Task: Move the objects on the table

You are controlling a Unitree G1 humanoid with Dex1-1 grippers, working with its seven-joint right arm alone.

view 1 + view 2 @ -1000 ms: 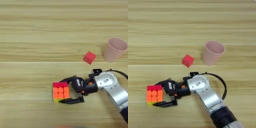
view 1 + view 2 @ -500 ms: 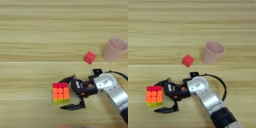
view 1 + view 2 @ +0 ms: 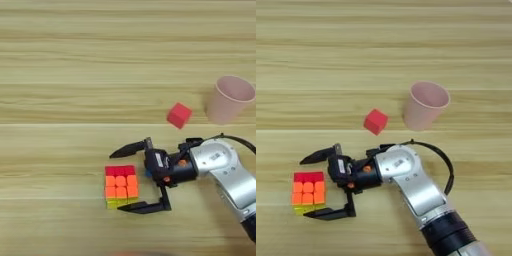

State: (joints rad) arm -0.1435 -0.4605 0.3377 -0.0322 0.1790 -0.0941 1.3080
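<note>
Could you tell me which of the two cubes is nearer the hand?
The multicoloured puzzle cube, right by the open hand. The plain red cube sits farther up, beside the pink cup.

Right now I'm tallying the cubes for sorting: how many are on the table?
2 in plain view. The puzzle cube sits between the open jaws of the right gripper, near the front. The small red cube lies farther back, left of the pink cup. A blue block is partly hidden behind the gripper.

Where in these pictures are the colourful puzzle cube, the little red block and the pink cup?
puzzle cube (image 3: 121,186): left eye view, middle of its top face.
red block (image 3: 376,121): right eye view, centre of its top.
pink cup (image 3: 421,114): right eye view, on its outer wall below the rim.
</note>
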